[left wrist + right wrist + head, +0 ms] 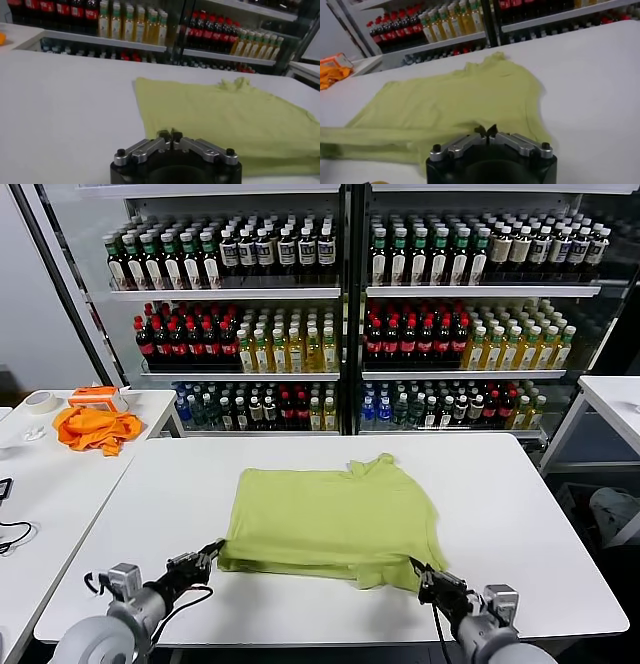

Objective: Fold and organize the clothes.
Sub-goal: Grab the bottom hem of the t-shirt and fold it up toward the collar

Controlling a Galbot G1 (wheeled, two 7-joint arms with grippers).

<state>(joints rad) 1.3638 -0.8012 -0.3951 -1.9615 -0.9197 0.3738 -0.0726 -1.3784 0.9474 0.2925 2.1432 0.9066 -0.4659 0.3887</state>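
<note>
The clothes are one lime-green T-shirt (pixel 330 514) (pixel 225 115) (pixel 445 105), spread on the white table (pixel 520 504) with a sleeve bunched at the far side. My left gripper (pixel 214 548) (pixel 170 134) sits low at the shirt's near left corner, jaws shut on the hem. At the near right corner my right gripper (pixel 418 568) (pixel 486 131) is shut on the shoulder. The near edge runs between them as a thick doubled band. How much fabric sits inside each pinch is hidden by the fingers.
A second white table (pixel 40 484) on the left carries a bright orange cloth (pixel 95 427) and a tape roll (pixel 40 401). Coolers full of bottles (pixel 340 334) stand behind. Another table's corner (pixel 615 399) shows at the right. Bare tabletop surrounds the shirt.
</note>
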